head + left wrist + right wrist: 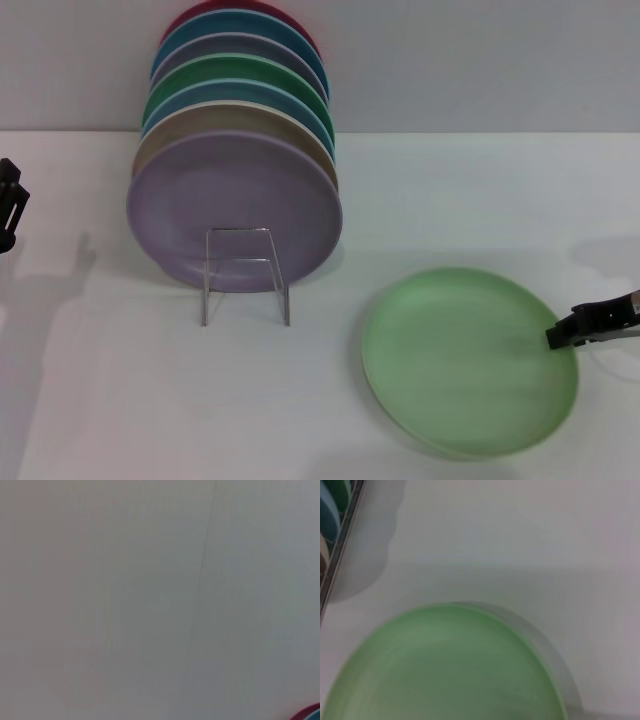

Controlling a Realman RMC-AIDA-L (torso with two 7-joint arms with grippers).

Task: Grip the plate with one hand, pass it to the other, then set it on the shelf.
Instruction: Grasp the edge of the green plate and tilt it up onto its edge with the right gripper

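None of the task's steps is finished: the plate (468,360) lies flat on the desk (100,400), to the right of the shelf (245,275) with its stacked plates (235,205). The right gripper (560,335) is at the plate's right rim; whether its fingers are spread or pinching I cannot tell. The left gripper (10,205) waits far left, state unclear, so grip, handover and racking remain.

The right gripper (556,335) reaches in low from the right edge of the head view, its black fingers (566,331) pointing left and seemingly drawn close together, though the view is too poor to be sure. The left gripper (10,205) hangs raised at the far left edge, only partly showing.
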